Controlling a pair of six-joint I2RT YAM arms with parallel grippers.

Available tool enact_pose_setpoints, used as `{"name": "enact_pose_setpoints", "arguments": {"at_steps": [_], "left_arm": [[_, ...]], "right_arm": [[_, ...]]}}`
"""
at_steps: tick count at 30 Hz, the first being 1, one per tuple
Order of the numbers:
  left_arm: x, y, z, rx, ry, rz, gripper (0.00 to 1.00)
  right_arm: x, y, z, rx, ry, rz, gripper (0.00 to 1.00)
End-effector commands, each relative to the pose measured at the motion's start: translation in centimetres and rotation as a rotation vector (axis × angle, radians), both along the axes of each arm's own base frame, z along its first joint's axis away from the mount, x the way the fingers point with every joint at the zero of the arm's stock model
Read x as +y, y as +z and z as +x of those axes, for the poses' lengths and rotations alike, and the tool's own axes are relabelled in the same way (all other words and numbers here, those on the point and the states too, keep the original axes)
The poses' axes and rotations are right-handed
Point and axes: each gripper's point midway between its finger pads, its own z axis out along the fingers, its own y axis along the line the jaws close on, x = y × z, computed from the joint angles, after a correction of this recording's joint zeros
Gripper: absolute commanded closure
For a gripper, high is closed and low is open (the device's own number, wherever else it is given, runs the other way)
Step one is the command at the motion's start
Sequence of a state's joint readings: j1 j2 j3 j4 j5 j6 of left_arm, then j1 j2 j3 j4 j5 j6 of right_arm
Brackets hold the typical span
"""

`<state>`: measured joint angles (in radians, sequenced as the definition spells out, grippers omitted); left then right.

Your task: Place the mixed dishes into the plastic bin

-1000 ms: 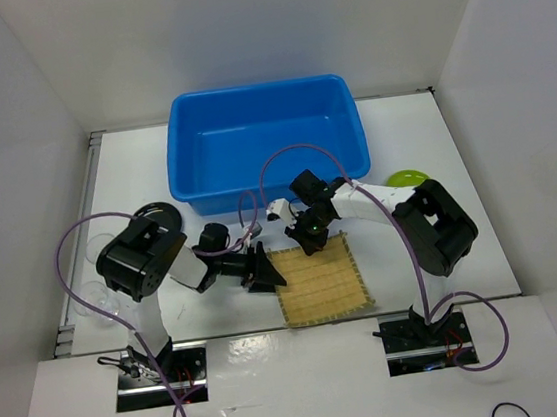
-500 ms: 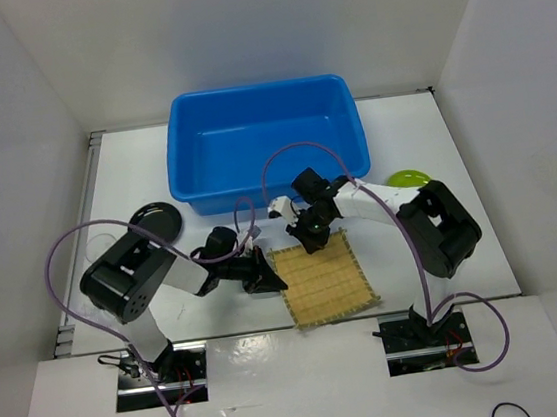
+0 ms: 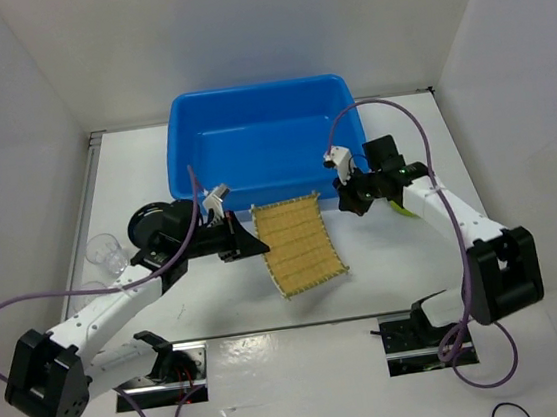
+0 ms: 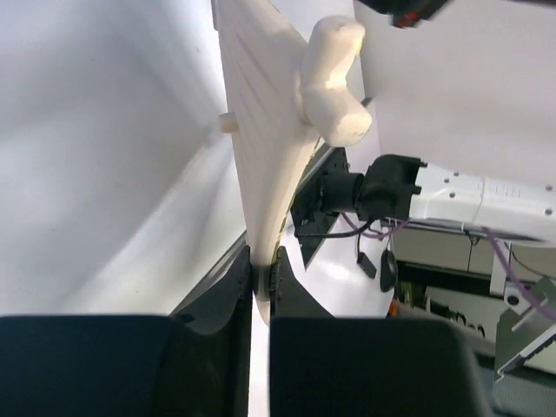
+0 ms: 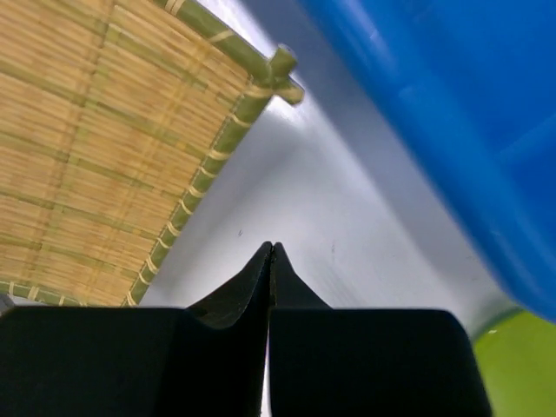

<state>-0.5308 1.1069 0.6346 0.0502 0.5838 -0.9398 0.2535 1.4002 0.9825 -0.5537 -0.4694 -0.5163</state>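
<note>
Pinches the bamboo mat (image 3: 298, 244) by its left edge with the left fingers (image 4: 224, 295), lifted off the surface (image 3: 407, 274) and tilted just before the plastic bin (image 3: 181, 164), probably to clear the rim. Holds the right fingers (image 5: 248, 291) pressed together, empty, beside the lime-green plate (image 5: 512, 365).

Top external camera is looking down on the bamboo mat (image 3: 298, 244) from high above; both wrist cameras are sharing it close-up, left edge-on, right facing its weave
</note>
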Motion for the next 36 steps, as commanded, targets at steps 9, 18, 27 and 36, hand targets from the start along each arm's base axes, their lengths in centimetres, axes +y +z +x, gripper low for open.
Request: {"name": "enact_pose_setpoints", "arguments": {"at_steps": [9, 18, 27, 36], "left_arm": [[2.6, 2.5, 0.5, -0.035, 0.042, 0.004, 1.0], [3.2, 10.1, 1.7, -0.114, 0.005, -0.057, 1.0], [3.0, 15.6, 1.9, -0.163, -0.079, -0.126, 1.0], [2.5, 16.3, 2.0, -0.127, -0.135, -0.163, 1.0]], "right_arm": [[-1.8, 4.6, 2.0, -0.206, -0.099, 0.086, 1.0], [-5.2, 7.9, 3.7, -0.369, -0.278, 0.077, 1.0], [-7.4, 9.8, 4.0, -0.464, -0.367, 0.08, 1.0], [-7.9, 9.9, 4.3, -0.474, -0.398, 0.068, 1.0]]}}
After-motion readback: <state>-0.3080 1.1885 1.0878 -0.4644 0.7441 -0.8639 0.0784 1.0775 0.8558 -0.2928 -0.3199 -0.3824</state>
